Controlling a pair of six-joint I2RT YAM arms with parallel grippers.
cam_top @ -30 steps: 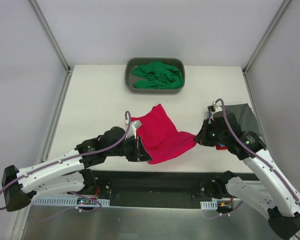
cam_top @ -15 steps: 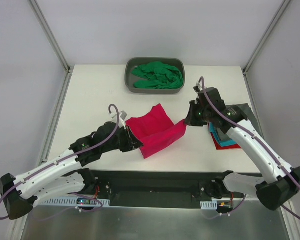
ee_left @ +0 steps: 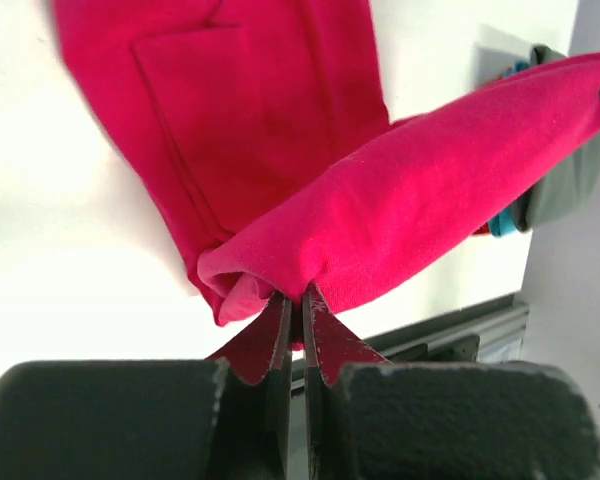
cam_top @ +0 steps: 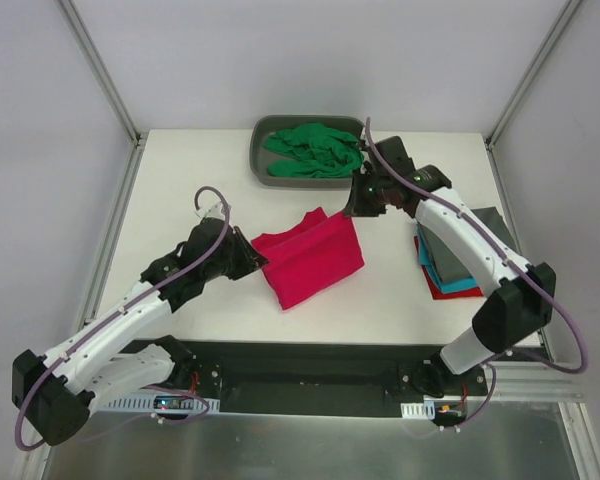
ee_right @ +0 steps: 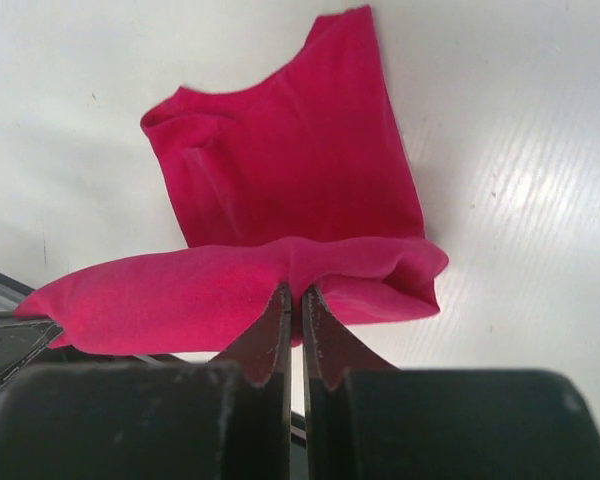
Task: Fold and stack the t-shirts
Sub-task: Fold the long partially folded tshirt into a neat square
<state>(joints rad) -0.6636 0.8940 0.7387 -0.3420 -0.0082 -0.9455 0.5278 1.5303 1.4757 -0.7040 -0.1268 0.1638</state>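
Note:
The crimson-pink t-shirt (cam_top: 310, 262) lies mid-table, its lifted edge stretched between my two grippers and doubled over the part that lies flat. My left gripper (cam_top: 252, 250) is shut on the shirt's left corner, and the left wrist view shows its jaws (ee_left: 298, 295) pinching the pink fabric (ee_left: 430, 200). The right gripper (cam_top: 352, 212) is shut on the right corner, its tips (ee_right: 295, 292) biting the pink fold (ee_right: 280, 180). A bright green t-shirt (cam_top: 315, 150) lies crumpled in the tub. At the right sits a stack: dark grey t-shirt (cam_top: 480, 245) on top, then teal (cam_top: 450, 286), then red (cam_top: 436, 291).
The grey tub (cam_top: 257, 160) stands at the table's far edge, just behind the right gripper. The shirt stack lies under the right forearm near the right edge. A black rail (cam_top: 310, 360) runs along the near edge, between the arm bases.
Both grippers have carried the pink shirt's held edge away from the near edge towards the tub, laying it over the rest. The right arm has swung across the stack, uncovering more of it.

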